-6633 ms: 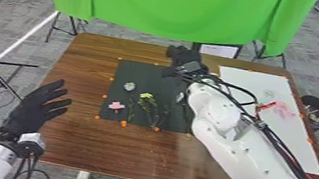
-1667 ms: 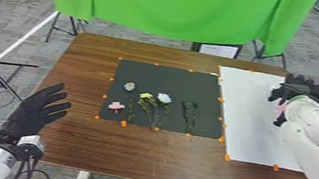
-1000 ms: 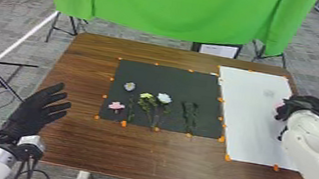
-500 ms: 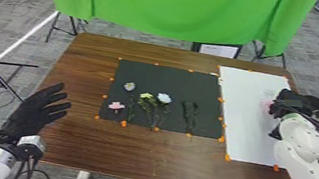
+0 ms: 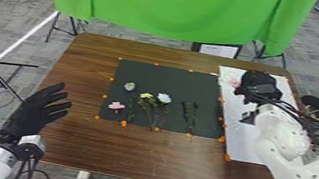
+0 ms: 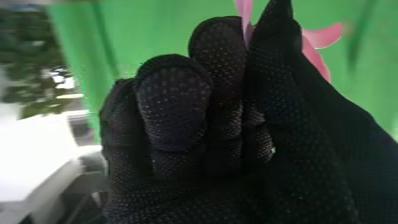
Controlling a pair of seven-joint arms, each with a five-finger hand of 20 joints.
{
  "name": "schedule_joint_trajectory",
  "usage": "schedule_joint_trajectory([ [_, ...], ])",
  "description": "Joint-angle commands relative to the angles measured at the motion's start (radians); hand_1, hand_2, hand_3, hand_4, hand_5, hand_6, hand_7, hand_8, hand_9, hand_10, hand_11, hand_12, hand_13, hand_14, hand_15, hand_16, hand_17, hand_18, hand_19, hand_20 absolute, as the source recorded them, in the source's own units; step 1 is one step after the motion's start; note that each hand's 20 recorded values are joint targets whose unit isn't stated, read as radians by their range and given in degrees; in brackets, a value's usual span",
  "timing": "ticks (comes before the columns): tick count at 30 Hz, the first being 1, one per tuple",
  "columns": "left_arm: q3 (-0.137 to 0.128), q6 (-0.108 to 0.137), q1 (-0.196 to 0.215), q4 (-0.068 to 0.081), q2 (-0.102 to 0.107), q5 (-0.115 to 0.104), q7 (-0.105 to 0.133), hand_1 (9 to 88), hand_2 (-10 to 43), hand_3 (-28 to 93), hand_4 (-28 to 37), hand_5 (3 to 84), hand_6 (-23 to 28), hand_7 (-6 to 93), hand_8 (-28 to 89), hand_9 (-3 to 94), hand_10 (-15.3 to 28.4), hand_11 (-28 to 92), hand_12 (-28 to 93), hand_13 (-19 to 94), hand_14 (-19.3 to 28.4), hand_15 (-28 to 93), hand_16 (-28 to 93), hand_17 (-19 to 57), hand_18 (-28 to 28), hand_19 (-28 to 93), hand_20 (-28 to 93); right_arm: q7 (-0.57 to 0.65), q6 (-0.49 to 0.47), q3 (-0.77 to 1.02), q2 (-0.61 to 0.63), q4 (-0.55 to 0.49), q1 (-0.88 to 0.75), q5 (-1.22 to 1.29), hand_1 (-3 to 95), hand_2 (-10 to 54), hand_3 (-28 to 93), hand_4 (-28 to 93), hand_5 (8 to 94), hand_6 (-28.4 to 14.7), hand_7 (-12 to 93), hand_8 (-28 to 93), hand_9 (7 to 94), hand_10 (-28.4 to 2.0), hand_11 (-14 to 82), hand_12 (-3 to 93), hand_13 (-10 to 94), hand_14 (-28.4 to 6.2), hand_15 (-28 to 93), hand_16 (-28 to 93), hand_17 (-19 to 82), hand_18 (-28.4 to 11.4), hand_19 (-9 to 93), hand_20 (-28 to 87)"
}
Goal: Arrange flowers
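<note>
Right hand (image 5: 261,85) has shifted from the white sheet's (image 5: 242,143) right edge toward its far-left corner, pink flower (image 6: 322,37) along with it. Flower pinched between thumb and fingers, above the sheet near its far edge. Left hand (image 5: 31,113) waits off the table's left edge, fingers extended, holding nothing. Black mat (image 5: 176,77) has yellow-green flower (image 5: 146,96) and pale flower (image 5: 165,98) side by side mid-mat, leafy stems (image 5: 189,116) nearer the right edge. Step looks like transfer to mat, not placed yet. Next: carry across mat's right edge, probably lower head above stems, release gently; petals could snag on glove.
</note>
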Motion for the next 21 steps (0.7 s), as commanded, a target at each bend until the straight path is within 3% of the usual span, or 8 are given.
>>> schedule_joint_trajectory([
  [1,0.012,-0.002,-0.003,0.0,-0.003,-0.004,-0.01,26.8,0.1,71,-27.9,27.0,3.6,21.5,-12,22.6,12.3,24,15,19,16.7,36,-1,-9.6,22.3,41,9,-0.061,-0.04,-0.11,-0.078,0.029,0.1,-0.028,45.6,-9.1,85,-28,71.4,2.2,49,-1,87.3,-5.5,30.8,44.1,84,-3.2,60,27,33,-18.2,81,44],
  [14,0.013,-0.007,-0.004,0.004,0.007,-0.006,-0.014,26.8,0.0,71,-27.8,26.9,3.5,21.7,-12,22.6,12.4,24,15,19,16.7,36,-1,-9.7,22.3,41,9,-0.077,-0.085,-0.248,-0.14,0.121,0.189,-0.066,44.7,-9.0,85,-28,70.6,2.4,49,0,86.6,-5.7,30.4,43.9,83,-3.3,60,27,32,-18.3,81,45],
  [21,0.018,-0.008,-0.011,0.006,0.007,-0.004,-0.016,26.8,0.2,71,-27.8,26.9,3.6,21.6,-12,22.7,12.4,24,15,19,16.7,36,-1,-9.6,22.3,41,9,-0.059,-0.051,-0.293,-0.169,0.159,0.22,-0.107,44.1,-9.2,85,-28,69.1,2.5,49,1,85.6,-5.5,29.2,44.9,82,-3.1,60,27,31,-18.1,80,45],
])
